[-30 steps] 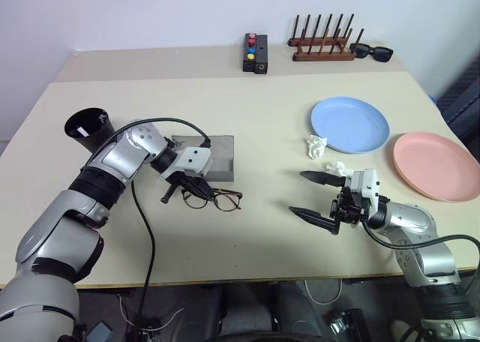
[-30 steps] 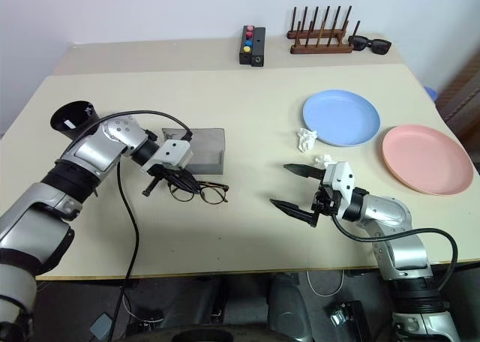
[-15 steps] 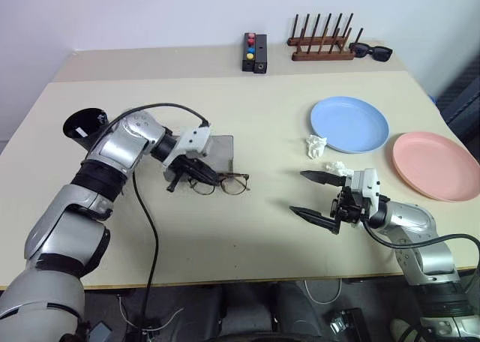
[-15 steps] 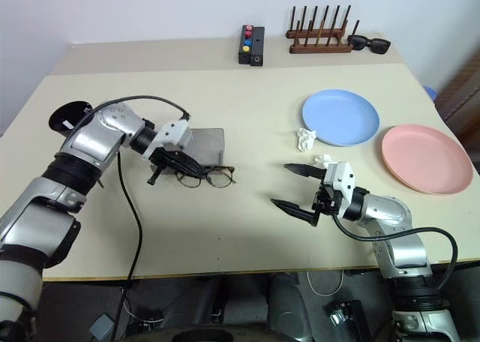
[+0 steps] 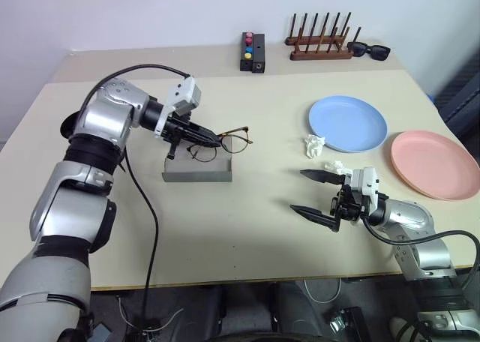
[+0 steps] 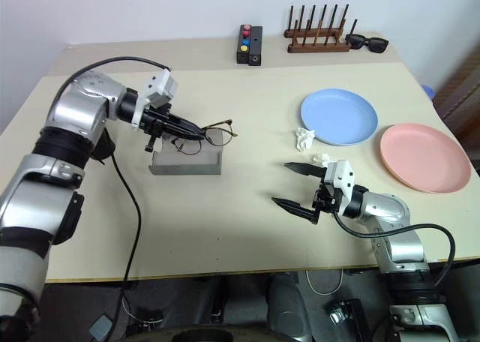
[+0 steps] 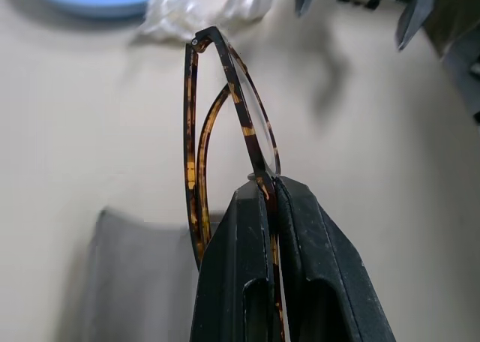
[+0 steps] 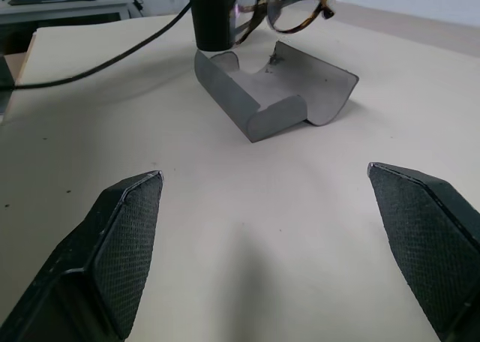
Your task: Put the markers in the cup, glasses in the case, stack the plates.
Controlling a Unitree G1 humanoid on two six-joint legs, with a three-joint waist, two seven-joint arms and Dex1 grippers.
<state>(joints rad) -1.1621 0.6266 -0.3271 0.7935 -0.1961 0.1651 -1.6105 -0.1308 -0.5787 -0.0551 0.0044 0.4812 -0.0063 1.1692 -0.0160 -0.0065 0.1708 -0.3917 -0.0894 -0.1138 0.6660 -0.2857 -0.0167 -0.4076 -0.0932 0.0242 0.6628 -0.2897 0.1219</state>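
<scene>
Black fingers of my left pincer point(image 5: 196, 137) are pinched together on the glasses point(image 5: 217, 142), gripping the frame near its middle; they hang in the air at the left centre of the head frame, above the case point(image 5: 196, 169). Seen from my left wrist, the frame is thin and mottled brown and amber, one clear round lens edge-on against my fingers point(image 7: 240, 282), and the lower part of the glasses is hidden between them. The grey case lies open on the table point(image 5: 247, 229) beneath, a matte trough with a curved lid. My right pincer point(image 5: 313, 194) hovers low at the lower right of the frame, spread wide and holding nothing. Beyond it sit two crumpled white paper scraps point(image 5: 318, 145), then the light blue plate point(image 5: 347, 123) and the pink plate point(image 5: 433, 164), side by side and apart. The cup point(image 5: 70, 126) is mostly hidden behind my left arm; only a dark sliver shows.
</scene>
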